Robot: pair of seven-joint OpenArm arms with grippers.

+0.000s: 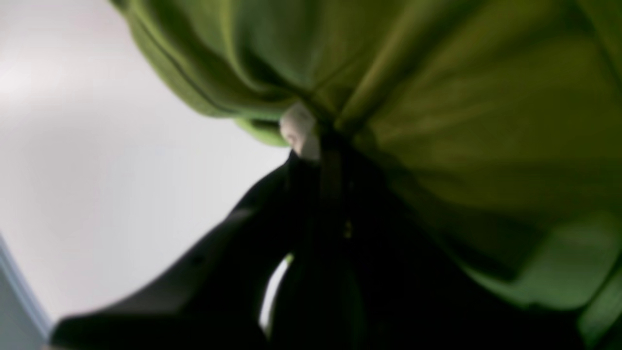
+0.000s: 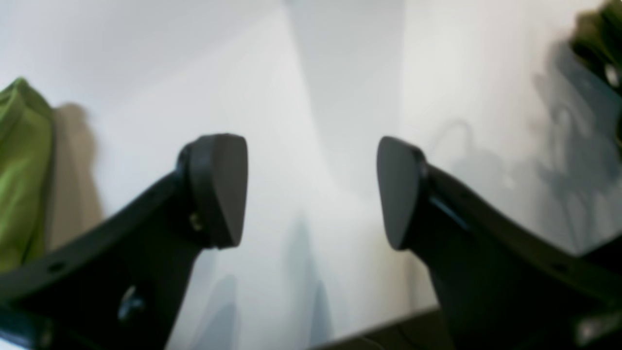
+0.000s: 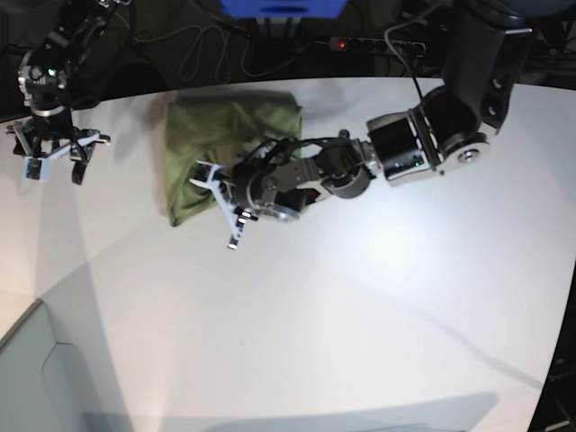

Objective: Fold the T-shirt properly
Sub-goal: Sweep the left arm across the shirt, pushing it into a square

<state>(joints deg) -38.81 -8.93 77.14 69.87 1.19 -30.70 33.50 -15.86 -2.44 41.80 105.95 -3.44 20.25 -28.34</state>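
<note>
- Far left of base view: right gripper (image 3: 52, 144) hangs over bare white table (image 3: 297, 333), jaws spread wide w/ nothing between them. Right wrist view confirms: both pads (image 2: 218, 189) apart, only tabletop in the gap. Well apart from the garment.
- Centre-left, toward the table's far edge: T-shirt (image 3: 216, 144), olive green, lying in a rough bunched rectangle w/ wrinkles. Looks partly folded already, but can't tell how many layers.
- Right of that: left gripper (image 3: 216, 193) reaches in from the right side, sits at the shirt's near edge. Left wrist view is blurry but shows jaws clenched on a gathered bit of green cloth, fabric fanning out from the pinch; small pale patch (image 1: 299, 131) at the pinch, prob. a label, not sure.
- Handling (my guess): thin, soft, light fabric, no stiffness, so it'll sag and drag from any single pinch; not fragile, not slippery on pads. Best taken at hem/corners or along a folded edge, ideally two points so the edge stays straight.
- Containers: none in view; nothing to report there.
</note>
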